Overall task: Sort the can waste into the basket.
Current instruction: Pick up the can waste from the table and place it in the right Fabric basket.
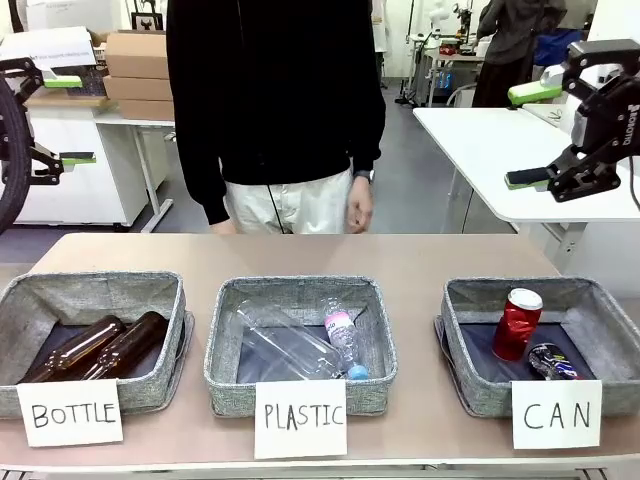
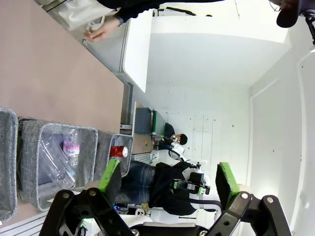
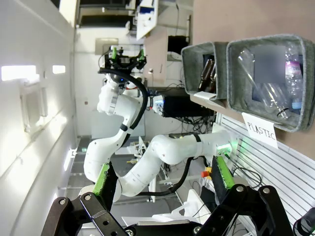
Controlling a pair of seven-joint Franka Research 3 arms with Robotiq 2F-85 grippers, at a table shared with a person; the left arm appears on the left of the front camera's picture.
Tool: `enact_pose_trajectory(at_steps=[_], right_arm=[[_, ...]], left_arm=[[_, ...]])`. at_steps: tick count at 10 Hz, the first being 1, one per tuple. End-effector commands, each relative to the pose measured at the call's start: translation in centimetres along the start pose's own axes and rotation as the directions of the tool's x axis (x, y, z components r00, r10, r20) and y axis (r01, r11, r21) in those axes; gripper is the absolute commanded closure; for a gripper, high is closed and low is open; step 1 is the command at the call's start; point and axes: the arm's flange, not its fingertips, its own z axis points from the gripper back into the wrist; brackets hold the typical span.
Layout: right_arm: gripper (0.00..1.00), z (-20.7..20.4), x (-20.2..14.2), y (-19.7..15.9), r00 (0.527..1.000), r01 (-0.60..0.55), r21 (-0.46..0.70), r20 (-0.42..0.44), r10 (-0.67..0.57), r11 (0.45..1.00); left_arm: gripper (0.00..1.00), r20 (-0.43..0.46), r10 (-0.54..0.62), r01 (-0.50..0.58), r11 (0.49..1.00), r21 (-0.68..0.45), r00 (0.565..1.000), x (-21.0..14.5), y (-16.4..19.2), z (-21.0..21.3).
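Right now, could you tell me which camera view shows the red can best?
The front view: the red can stands upright in the CAN basket. The left wrist view shows its side and top just beyond a fingertip; the right wrist view misses it.

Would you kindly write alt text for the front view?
Both cans, the red can and the blue can, lie in the CAN basket, beside the PLASTIC basket and BOTTLE basket. The left gripper and right gripper hang open, raised.

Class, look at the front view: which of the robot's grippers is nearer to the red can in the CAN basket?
Right. The right gripper hangs open above the red can, slightly farther back; the left gripper is raised across the table, beyond the BOTTLE basket.
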Motion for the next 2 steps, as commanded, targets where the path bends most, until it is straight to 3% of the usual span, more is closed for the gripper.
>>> enact_pose_trajectory(at_steps=[1,2], right_arm=[[0.00,0.29,-0.07,-0.38,1.000,-0.017,0.014,-0.005,0.017,1.000],[0.00,0.29,-0.07,-0.38,1.000,-0.017,0.014,-0.005,0.017,1.000]], left_arm=[[0.00,-0.009,0.011,-0.011,1.000,0.007,1.000,-0.05,-0.46,0.10],[0.00,-0.009,0.011,-0.011,1.000,0.007,1.000,-0.05,-0.46,0.10]])
